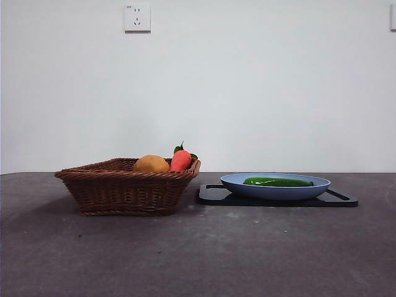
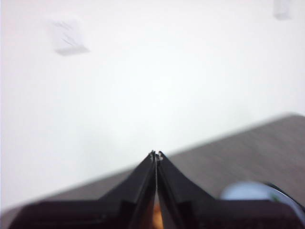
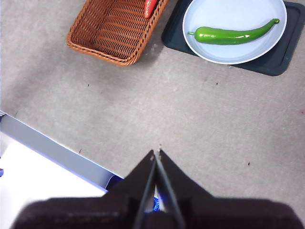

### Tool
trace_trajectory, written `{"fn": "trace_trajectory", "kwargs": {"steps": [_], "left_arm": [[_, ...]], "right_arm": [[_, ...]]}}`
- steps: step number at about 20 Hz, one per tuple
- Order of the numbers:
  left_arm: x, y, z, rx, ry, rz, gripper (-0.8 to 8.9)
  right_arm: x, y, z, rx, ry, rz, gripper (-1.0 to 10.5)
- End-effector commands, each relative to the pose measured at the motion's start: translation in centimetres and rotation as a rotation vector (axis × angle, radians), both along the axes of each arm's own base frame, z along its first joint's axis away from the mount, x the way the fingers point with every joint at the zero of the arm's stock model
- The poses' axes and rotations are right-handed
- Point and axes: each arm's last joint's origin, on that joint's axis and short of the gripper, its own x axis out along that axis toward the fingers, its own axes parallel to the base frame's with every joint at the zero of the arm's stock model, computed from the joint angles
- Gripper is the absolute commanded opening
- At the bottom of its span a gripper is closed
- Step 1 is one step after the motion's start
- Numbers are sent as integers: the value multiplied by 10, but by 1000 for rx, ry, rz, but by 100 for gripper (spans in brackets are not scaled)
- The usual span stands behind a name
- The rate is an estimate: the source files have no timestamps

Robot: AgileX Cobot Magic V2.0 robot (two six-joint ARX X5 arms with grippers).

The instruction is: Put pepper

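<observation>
The long glossy green pepper [image 1: 278, 182] lies flat in the blue plate [image 1: 275, 192], which rests on a black tray [image 1: 216, 197] right of centre. The right wrist view shows the pepper [image 3: 233, 35] lying across the plate [image 3: 209, 50] from high above. My right gripper [image 3: 157, 153] is shut and empty, far above the table and well away from the plate. My left gripper [image 2: 156, 155] is shut and empty, raised and facing the white wall; a blurred bit of the plate [image 2: 248, 191] shows by it. Neither gripper shows in the front view.
A brown wicker basket [image 1: 127, 189] stands left of the tray, holding a round orange-brown lump [image 1: 151, 164] and a red-orange leafy-topped piece [image 1: 180, 159]. The basket [image 3: 114, 28] also shows in the right wrist view. A white and blue edge [image 3: 52, 148] lies near the table's border.
</observation>
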Motion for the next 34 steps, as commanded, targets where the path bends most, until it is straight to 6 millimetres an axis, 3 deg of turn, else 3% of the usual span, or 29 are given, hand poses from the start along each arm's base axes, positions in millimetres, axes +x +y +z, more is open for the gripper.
{"fn": "trace_trajectory", "kwargs": {"steps": [1, 6, 12, 16, 20, 26, 34], "left_arm": [[-4, 15, -18, 0, -121, 101, 9], [-21, 34, -101, -21, -258, 258, 9], [-29, 38, -200, -95, -159, 293, 9], [-29, 39, -251, -138, -94, 305, 9], [-26, 39, -282, -147, -41, 308, 9], [-22, 39, -310, -162, 48, 315, 9], [-23, 39, -318, -151, 135, 319, 9]], "right_arm": [[-1, 0, 3, -5, -1, 4, 11], [-1, 0, 3, -5, -1, 3, 11], [-1, 0, 3, -5, -1, 3, 11], [-1, 0, 3, -5, -1, 3, 11], [-1, 0, 3, -5, -1, 3, 11], [-1, 0, 3, -5, -1, 3, 11], [-1, 0, 3, -5, -1, 3, 11]]}}
